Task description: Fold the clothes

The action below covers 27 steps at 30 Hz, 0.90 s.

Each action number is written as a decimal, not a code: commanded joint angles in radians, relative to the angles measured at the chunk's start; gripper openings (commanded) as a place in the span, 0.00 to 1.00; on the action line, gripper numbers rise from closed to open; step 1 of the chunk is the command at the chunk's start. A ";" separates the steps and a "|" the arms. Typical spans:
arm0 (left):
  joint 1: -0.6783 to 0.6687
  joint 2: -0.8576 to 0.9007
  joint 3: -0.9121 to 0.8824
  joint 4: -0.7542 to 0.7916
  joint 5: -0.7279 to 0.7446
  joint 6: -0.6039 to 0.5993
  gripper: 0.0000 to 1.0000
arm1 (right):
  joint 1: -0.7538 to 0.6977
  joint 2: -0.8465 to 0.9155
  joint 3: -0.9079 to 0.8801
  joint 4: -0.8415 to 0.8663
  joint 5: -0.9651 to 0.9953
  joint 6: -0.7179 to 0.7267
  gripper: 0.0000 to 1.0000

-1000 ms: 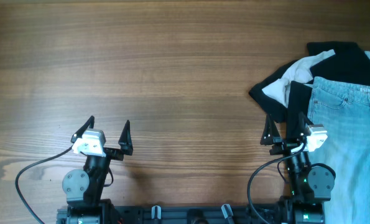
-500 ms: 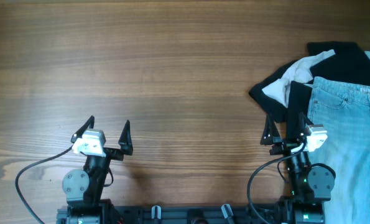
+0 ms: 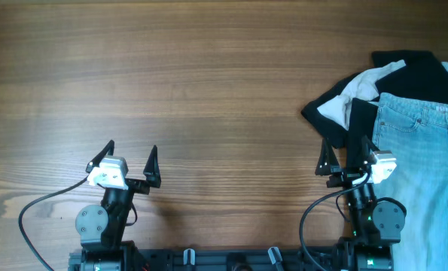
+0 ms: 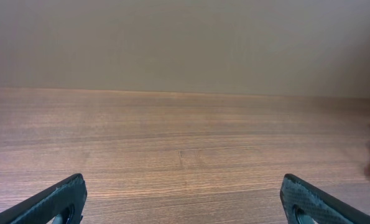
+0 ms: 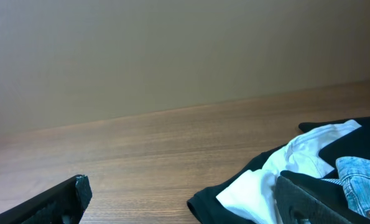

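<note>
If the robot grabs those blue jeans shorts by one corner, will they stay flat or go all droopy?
Probably droopy: the denim shorts lie spread like soft cloth, so the loose part would likely hang. Their stitched seams suggest thick fabric, maybe heavier than the black-and-white garment beside them. Pushed, they would likely bunch up like that crumpled garment.

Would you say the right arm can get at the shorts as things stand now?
Probably yes. The right gripper is open and empty, close beside the shorts, and nothing lies on top of them. The black-and-white garment lies partly under them, so it should not block a grasp.
</note>
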<state>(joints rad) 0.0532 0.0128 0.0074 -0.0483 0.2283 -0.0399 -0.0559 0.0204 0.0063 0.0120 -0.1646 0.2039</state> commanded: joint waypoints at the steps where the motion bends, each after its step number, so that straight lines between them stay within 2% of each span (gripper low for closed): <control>1: -0.006 -0.006 -0.002 -0.008 -0.010 -0.006 1.00 | -0.003 0.000 -0.001 0.002 -0.016 0.007 1.00; 16: -0.006 -0.006 -0.002 -0.008 -0.010 -0.006 1.00 | -0.003 0.000 -0.001 0.002 -0.016 0.007 1.00; 27: -0.006 -0.006 -0.002 0.002 -0.009 -0.006 1.00 | -0.003 0.000 -0.001 0.011 0.014 0.061 1.00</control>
<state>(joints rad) 0.0532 0.0128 0.0074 -0.0452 0.2283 -0.0399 -0.0559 0.0204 0.0063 0.0158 -0.1635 0.2470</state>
